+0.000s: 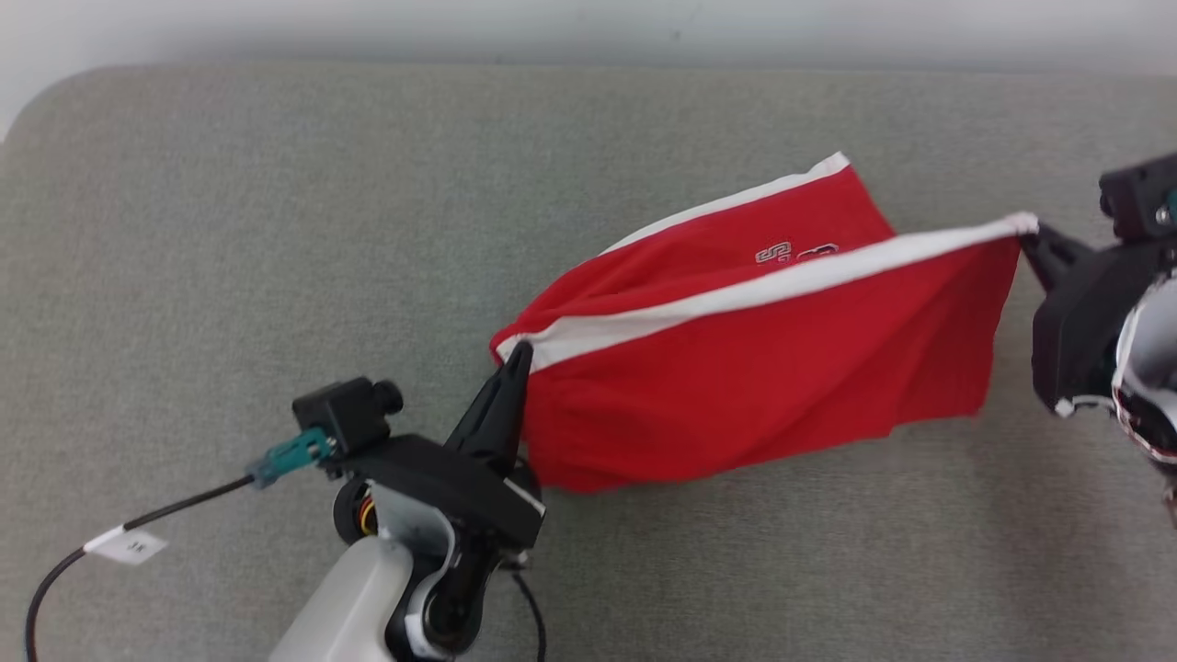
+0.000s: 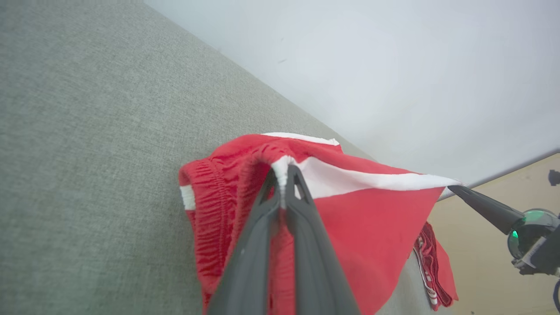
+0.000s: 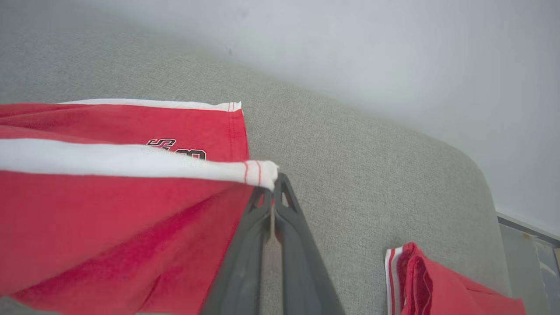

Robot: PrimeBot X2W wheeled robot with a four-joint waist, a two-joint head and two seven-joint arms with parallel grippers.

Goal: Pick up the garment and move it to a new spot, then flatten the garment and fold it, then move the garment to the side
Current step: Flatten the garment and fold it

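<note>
Between left tool and right tool: garment stretched sideways.
Each is clamped on one end of its long top edge.

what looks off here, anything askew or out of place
The shorts are not flat: pinched by the left gripper and right gripper at the ends of the white stripe, they sag in folds. A second red cloth lies bunched by the edge of the grey surface.

- You're working on a grey fabric surface with rounded corners.
- The red garment rests its far leg there.
- A bunched red cloth lies near one corner.
</note>
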